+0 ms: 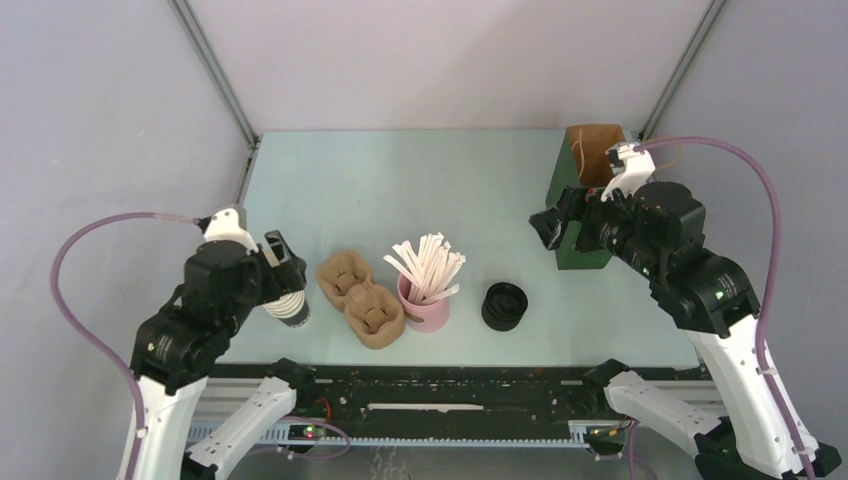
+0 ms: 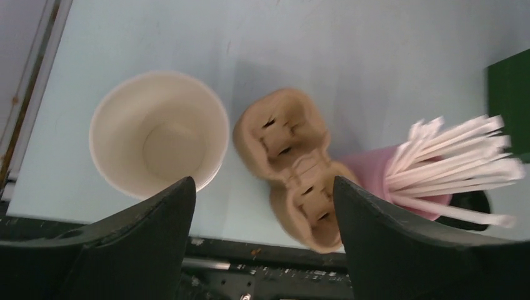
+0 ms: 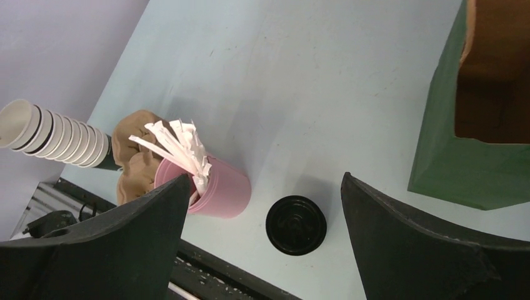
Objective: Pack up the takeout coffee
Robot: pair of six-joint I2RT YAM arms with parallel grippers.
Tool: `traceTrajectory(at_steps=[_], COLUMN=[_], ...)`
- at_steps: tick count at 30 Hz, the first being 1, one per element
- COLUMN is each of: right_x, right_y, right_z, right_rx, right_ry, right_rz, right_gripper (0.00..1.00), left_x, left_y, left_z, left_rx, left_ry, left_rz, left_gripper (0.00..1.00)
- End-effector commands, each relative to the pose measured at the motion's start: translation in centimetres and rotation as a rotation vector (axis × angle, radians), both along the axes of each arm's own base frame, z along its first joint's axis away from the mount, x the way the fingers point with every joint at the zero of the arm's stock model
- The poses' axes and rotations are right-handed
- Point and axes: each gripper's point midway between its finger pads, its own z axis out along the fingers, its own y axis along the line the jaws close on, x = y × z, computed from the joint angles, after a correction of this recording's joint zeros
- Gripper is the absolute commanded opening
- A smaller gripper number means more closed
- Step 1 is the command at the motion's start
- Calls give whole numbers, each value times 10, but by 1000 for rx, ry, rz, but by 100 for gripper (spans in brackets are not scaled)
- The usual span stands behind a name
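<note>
The takeout coffee is out of view. A ribbed stack of paper cups (image 1: 291, 307) stands at the near left, its cream inside (image 2: 159, 134) seen from above in the left wrist view. My left gripper (image 1: 277, 256) (image 2: 262, 187) hovers open just above that stack, holding nothing. A squat stack of black lids (image 1: 505, 306) (image 3: 296, 225) sits near the front edge. High above and behind the lids, beside the green bag (image 1: 580, 225) (image 3: 465, 165), my right gripper (image 1: 553, 226) (image 3: 264, 179) hangs open and empty.
A tan pulp cup carrier (image 1: 360, 297) (image 2: 294, 169) lies between the cup stack and a pink holder full of white straws (image 1: 426, 300) (image 3: 219, 187). The green bag stands open at the back right with brown paper inside. Metal frame posts rise at the table's back corners.
</note>
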Motion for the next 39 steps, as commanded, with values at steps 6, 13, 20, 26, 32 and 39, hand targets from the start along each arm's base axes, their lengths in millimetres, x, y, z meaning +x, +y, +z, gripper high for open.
traceTrajectory(at_steps=[6,13,20,26,32,39], right_x=[0,-2,-7,-12,-14,-16], right_y=[16,16,22,19,22,23], right_z=[6,2,1,3,5,5], right_rx=[66,64,74,78,87,91], right_ry=[-2,9,24,15,15,19], right_rz=[63,68,106,106,120,129], right_gripper=[100,100,100,100,100,100], left_x=[7,23,42,43,44,44], left_y=[39,35,31,35,34,35], left_z=[-33,-45,-47,-55,-57,-61], left_rx=[177,240,287,309,296,308], left_ry=[160,184,192,201,188,204], left_rz=[218,182,157,178,181,186], left_gripper=[68,61,53,51,39,31])
